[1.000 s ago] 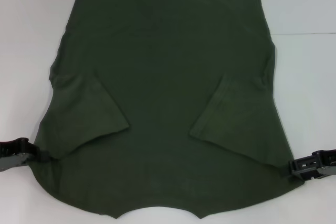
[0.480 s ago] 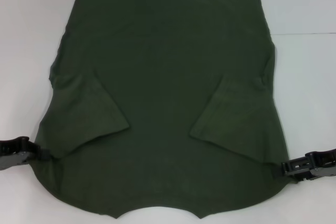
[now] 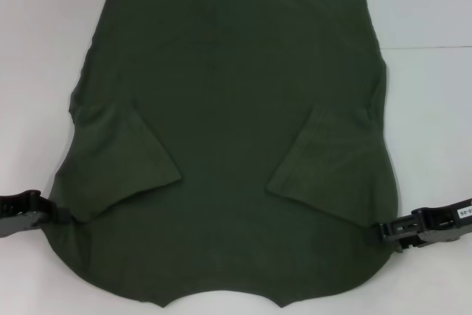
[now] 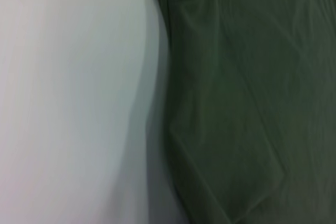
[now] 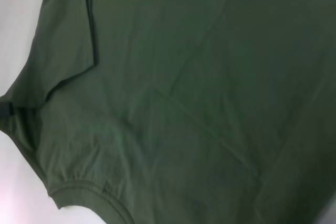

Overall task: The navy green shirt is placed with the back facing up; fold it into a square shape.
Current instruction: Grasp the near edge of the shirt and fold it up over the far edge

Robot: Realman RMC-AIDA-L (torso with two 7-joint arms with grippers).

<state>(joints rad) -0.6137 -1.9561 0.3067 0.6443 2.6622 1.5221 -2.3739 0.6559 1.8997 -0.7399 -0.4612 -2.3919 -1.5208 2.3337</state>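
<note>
- The white table [image 3: 435, 108] carries everything; only its bare margins show on either side of the cloth, and its edges lie outside the head view.
- The navy green shirt [image 3: 228, 108] lies flat, plain side up, across the middle of the table, filling most of the head view. Its far hem is just inside the top of that view and its near edge just inside the bottom, where the collar end shows as a notched curve.
- Both short sleeves are folded inward onto the body, the left sleeve [image 3: 129, 164] and the right sleeve [image 3: 321, 156], each lying as a slanted flap.
- The left gripper [image 3: 63, 214] sits at the shirt's near left edge, just beside the left sleeve's outer corner; its tips are at the cloth, shut and pinching its edge.
- The right gripper [image 3: 375, 234] sits at the near right edge, its tip reaching onto the cloth; its fingers are too dark to read.
- Both wrist views show only shirt fabric and table, no fingers.
</note>
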